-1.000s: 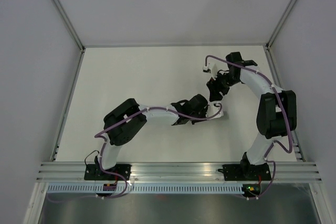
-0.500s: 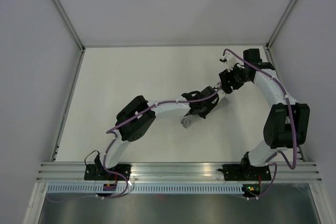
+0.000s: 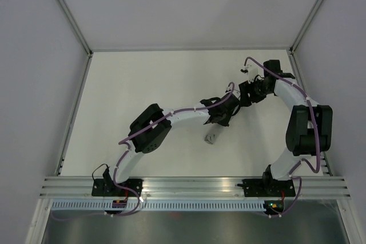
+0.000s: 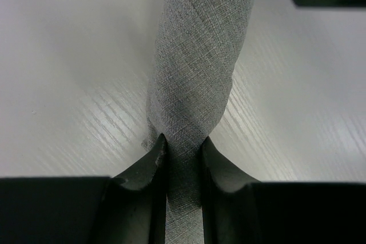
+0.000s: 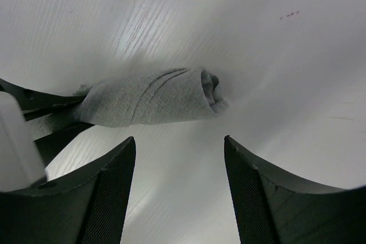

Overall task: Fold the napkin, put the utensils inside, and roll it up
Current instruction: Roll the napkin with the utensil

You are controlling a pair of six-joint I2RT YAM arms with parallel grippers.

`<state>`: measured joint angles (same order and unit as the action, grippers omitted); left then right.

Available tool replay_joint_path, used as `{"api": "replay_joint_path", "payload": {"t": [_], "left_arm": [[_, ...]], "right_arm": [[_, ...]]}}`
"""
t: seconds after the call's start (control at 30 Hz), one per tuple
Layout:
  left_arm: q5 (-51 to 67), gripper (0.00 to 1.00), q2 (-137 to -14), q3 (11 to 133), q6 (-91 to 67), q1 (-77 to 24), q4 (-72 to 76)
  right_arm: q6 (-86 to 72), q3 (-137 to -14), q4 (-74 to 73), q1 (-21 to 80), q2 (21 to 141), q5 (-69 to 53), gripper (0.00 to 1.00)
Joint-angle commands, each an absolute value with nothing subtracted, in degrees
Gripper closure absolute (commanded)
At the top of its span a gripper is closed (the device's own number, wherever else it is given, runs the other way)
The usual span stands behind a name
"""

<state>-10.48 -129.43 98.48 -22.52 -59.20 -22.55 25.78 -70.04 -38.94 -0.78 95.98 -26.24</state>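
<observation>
The napkin is a tight grey roll. My left hand is clenched on the middle of it, its fingers pinching the cloth from both sides. One end of the roll runs away over the white desk towards my right hand. That hand is released, its fingers spread wide, with that end of the roll ahead of them and untouched.

Over the last second the right hand has backed off from the left hand, which has reached further out. I judge the rolling is essentially done.

From overhead the arms hide part of the roll. I see no utensils anywhere, so I can't confirm they are wrapped inside. I also can't tell whether the roll rests on the desk or hangs just above it.
</observation>
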Motion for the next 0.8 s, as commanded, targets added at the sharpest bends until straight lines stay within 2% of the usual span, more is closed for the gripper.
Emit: {"api": "replay_joint_path", "payload": {"t": [0.0, 0.17, 0.6, 0.77], "left_arm": [[-5.3, 0.84, -137.5, 95.2, -34.9, -58.8, -29.2], [-2.6, 0.83, -137.5, 94.9, -39.5, -58.6, -26.7], [-0.3, 0.8, -138.0, 95.2, -49.6, -57.8, -23.6], [-0.5, 0.72, -136.7, 92.2, -52.4, -57.4, -21.3]], "right_arm": [[22.2, -70.7, -44.8, 0.6, 100.3, -30.6, 0.31], [15.0, -71.8, -39.7, 0.7, 102.6, -28.1, 0.31], [10.7, -76.1, -35.7, 2.0, 110.5, -25.1, 0.33], [10.8, -77.7, -35.2, 2.1, 112.4, -24.7, 0.35]]}}
